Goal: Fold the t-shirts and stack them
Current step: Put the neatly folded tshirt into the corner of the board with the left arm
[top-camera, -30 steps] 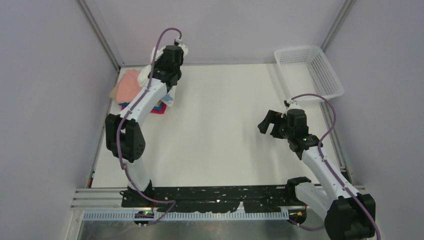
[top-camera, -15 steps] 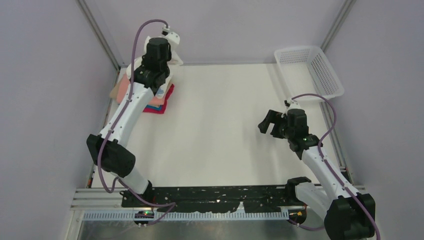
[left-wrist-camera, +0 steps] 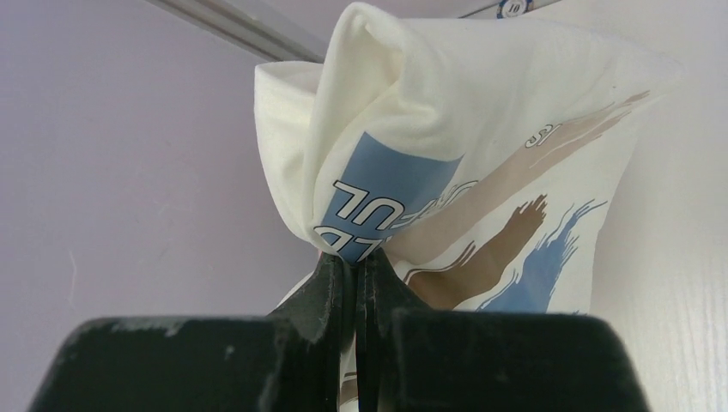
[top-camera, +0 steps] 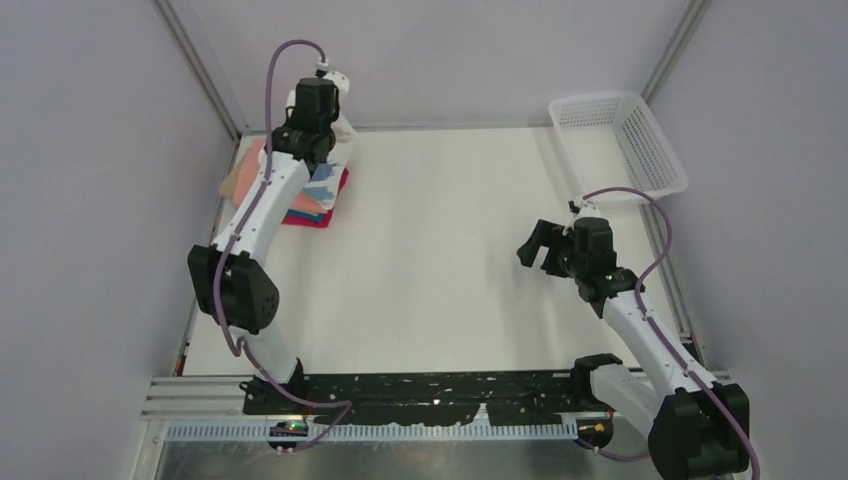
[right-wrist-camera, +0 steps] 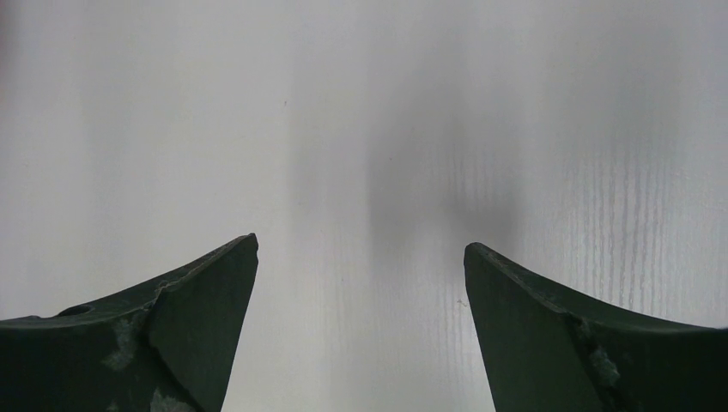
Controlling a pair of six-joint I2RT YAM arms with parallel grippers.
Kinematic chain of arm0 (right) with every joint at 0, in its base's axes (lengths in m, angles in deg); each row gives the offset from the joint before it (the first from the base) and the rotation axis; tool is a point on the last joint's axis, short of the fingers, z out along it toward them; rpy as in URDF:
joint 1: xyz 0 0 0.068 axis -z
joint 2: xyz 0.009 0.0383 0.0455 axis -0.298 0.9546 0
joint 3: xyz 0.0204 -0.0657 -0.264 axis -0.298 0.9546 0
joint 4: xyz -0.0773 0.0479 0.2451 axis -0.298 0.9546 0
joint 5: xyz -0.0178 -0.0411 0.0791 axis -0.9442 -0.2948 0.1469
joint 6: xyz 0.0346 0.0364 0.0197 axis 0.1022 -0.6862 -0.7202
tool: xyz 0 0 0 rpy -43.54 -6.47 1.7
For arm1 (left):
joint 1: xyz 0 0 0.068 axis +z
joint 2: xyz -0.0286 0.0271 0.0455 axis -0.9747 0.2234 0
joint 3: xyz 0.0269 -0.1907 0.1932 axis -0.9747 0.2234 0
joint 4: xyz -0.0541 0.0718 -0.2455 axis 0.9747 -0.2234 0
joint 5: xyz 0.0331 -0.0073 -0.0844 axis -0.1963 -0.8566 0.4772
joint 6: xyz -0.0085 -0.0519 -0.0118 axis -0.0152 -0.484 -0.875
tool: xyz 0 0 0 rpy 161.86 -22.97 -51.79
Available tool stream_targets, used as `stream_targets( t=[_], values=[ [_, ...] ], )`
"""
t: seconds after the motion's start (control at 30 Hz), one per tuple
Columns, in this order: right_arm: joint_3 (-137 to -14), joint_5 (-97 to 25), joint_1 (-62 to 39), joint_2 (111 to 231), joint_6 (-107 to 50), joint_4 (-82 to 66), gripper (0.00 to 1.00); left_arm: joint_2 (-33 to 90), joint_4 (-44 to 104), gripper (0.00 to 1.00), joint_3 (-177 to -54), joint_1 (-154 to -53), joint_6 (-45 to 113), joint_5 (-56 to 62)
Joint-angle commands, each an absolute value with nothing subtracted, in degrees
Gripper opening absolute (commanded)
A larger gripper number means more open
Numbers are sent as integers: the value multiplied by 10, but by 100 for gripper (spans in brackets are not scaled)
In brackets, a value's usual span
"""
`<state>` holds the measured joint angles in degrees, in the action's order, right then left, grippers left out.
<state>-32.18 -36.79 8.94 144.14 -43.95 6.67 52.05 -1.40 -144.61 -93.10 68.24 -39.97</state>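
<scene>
My left gripper [top-camera: 328, 118] is at the table's back-left corner, shut on a bunched fold of the white t-shirt [top-camera: 323, 182] with blue and tan print. In the left wrist view the fingers [left-wrist-camera: 359, 262] pinch the cloth [left-wrist-camera: 446, 172], which bulges beyond them. The shirt trails down over the stack of folded t-shirts [top-camera: 300, 205]: salmon-pink [top-camera: 250, 170] on top, blue and crimson [top-camera: 322, 217] edges below. My right gripper [top-camera: 535, 245] is open and empty over bare table at the right, jaws wide apart in the right wrist view [right-wrist-camera: 360, 249].
A white plastic mesh basket [top-camera: 620, 140] sits at the back right corner. Grey walls and metal frame rails close in the table at the back and both sides. The white table [top-camera: 440, 260] lies between the arms.
My left arm has moved only slightly near the corner, still holding the white shirt over the folded stack. The right arm has not moved.
</scene>
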Motion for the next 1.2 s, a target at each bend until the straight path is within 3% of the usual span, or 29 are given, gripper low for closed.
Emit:
stream_targets(
  t=[0.0,0.53,0.8,0.83,0.9,0.93,1.0,1.03,1.17],
  values=[
    [-326,-389,93,1445,-436,48,95,543,-12,0,-1477,-895,661,-389],
    [-332,-420,95,1459,-429,58,95,670,-89,0,-1573,-793,614,-393],
    [-325,-431,96,1440,-426,66,95,751,-120,4,-1683,-775,612,-439],
    [-326,-431,96,1438,-425,67,95,763,-123,9,-1698,-774,609,-441],
    [-326,-431,96,1431,-424,70,95,779,-133,34,-1722,-774,600,-446],
    [-326,-431,96,1426,-423,72,95,785,-142,49,-1731,-774,595,-447],
    [-326,-431,96,1419,-422,76,95,786,-168,95,-1740,-774,579,-429],
    [-326,-431,96,1417,-421,76,95,779,-178,99,-1739,-774,570,-420],
    [-325,-431,96,1407,-422,76,95,730,-197,100,-1721,-774,529,-372]
  ],
)
